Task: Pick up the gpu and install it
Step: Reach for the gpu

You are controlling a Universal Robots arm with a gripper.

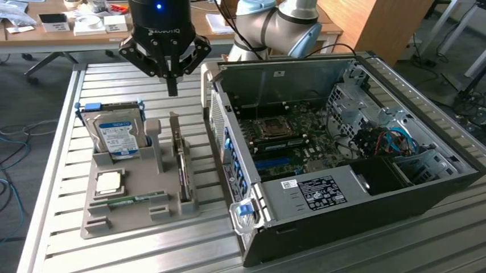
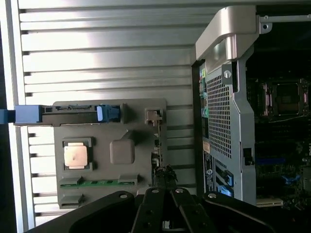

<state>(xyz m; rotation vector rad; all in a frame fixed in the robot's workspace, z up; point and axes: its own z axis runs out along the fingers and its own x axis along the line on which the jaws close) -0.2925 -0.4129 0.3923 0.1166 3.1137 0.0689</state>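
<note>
Gripper (image 1: 172, 86) of a Universal Robots arm hung above a slatted metal table (image 1: 114, 79), its jaws drawn together with nothing between them. Below it, the gpu (image 1: 182, 168) stood on edge in a slot of a grey parts tray (image 1: 129, 219), untouched and not yet installed. In the same tray, toward the exterior view's left, a hard drive (image 1: 118, 136) with blue rails stood upright, a CPU (image 1: 108, 182) lay flat, and a green memory stick (image 1: 131, 199) stood on its long edge. To the exterior view's right of the tray, an open computer case (image 1: 365, 227) lay on its side, its motherboard (image 1: 292, 133) exposed. In the wrist view the gpu appeared as a thin dark edge between the tray's centre and the case wall.
</note>
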